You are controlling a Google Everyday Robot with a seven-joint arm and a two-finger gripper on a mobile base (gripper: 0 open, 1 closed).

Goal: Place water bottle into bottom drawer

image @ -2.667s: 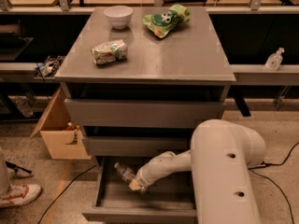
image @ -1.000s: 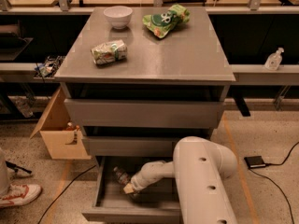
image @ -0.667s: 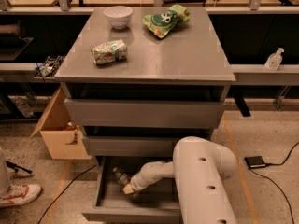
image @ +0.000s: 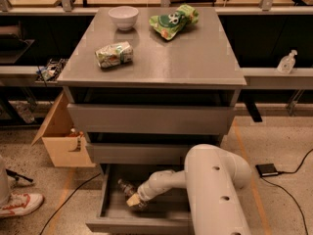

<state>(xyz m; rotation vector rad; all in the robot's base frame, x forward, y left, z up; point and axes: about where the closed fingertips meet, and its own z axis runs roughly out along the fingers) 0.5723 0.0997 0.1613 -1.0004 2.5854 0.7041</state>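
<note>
One arm (image: 166,181) reaches down, elbow bent, into open bottom drawer (image: 104,199) | gripper (image: 133,200) low inside, at water bottle (image: 124,186) | grip state: cannot tell

Water bottle (image: 125,186), inside open bottom drawer (image: 104,196) (claw (image: 132,201) beside)

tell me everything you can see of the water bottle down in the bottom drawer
The small clear crinkled plastic water bottle appears to lie low inside the open lowest grey drawer, toward its left side. Only its upper-left end shows, glinting faintly. The rest is hidden behind the robot's tan-tipped pincer, which sits right against it down in the drawer. Whether it is gripped cannot be told, and its cap and label are too dim to make out.
</note>
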